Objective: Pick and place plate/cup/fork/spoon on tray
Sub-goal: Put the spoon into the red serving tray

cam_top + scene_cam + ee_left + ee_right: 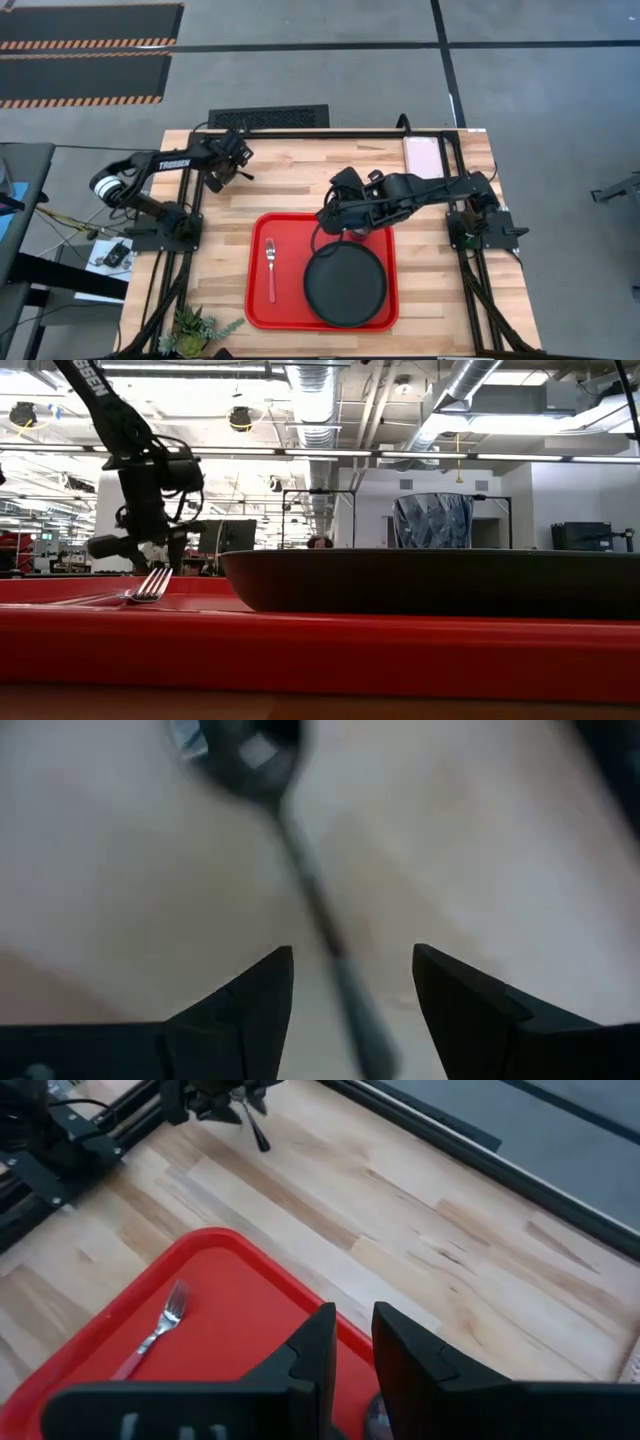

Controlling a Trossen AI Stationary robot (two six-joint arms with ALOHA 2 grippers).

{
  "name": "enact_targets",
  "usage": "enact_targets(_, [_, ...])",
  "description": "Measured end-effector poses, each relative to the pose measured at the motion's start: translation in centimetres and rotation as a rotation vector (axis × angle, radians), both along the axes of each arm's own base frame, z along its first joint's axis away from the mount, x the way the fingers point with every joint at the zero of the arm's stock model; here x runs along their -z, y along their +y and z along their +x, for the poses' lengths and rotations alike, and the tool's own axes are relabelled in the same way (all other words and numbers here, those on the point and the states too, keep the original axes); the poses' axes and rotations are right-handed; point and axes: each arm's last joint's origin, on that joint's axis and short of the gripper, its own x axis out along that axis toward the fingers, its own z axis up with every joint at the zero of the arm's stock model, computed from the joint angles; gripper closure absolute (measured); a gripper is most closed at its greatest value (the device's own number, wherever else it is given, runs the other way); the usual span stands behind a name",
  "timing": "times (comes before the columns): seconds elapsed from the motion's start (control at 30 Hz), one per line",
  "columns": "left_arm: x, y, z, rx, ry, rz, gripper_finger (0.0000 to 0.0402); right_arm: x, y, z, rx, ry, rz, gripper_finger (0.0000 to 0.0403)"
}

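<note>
The red tray [262, 300] holds the red-handled fork [270, 268] on its left and the black plate [345, 285] on its right. In the low view the dark-tinted cup [432, 520] stands upright behind the plate. The dark spoon [300, 860] lies on the wood at the far left. My left gripper [352, 970] is open just above it, one finger on each side of the handle, touching nothing that I can see. My right gripper [352, 1330] hangs over the tray's far edge [325, 217], open by a narrow gap and empty.
A pale pinkish pad [425, 152] lies at the table's far right. A small green plant [195, 328] stands at the near left corner. The arm bases stand at the left [165, 225] and right [480, 225] edges. Bare wood lies between the spoon and the tray.
</note>
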Motion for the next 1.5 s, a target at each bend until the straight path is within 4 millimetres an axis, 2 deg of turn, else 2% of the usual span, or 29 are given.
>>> enact_targets(0.33, [0.7, 0.2, 0.0, -0.109, 0.009, -0.021, 0.0212, 0.1, -0.5, 0.0, -0.004, 0.027, -0.016, 0.031])
enact_targets(0.47, [0.7, 0.7, -0.7, -0.152, -0.028, -0.051, 0.0241, 0.1, -0.5, 0.0, -0.005, 0.028, -0.017, 0.031])
enact_targets(0.77, [1.4, 1.3, -1.4, -0.133, 0.007, -0.081, 0.0319, 0.0, -0.7, 0.0, 0.002, 0.024, -0.016, 0.031])
enact_targets(1.0, [2.1, 1.8, -1.3, -0.025, 0.061, -0.076, 0.0392, 0.0, -0.7, 0.0, 0.005, 0.02, -0.01, 0.031])
enact_targets(1.17, [2.1, 2.0, -1.5, 0.048, 0.07, -0.062, 0.0397, 0.0, -0.7, 0.0, 0.006, 0.02, -0.01, 0.031])
enact_targets(1.33, [1.7, 2.1, -1.2, 0.215, 0.078, -0.042, 0.04, -0.1, -0.9, 0.3, -0.011, 0.014, -0.023, 0.031])
enact_targets(1.5, [0.9, 1.7, -0.5, 0.446, 0.085, -0.014, 0.0401, -0.1, -2.8, 0.6, 0.022, 0.02, -0.031, 0.0312])
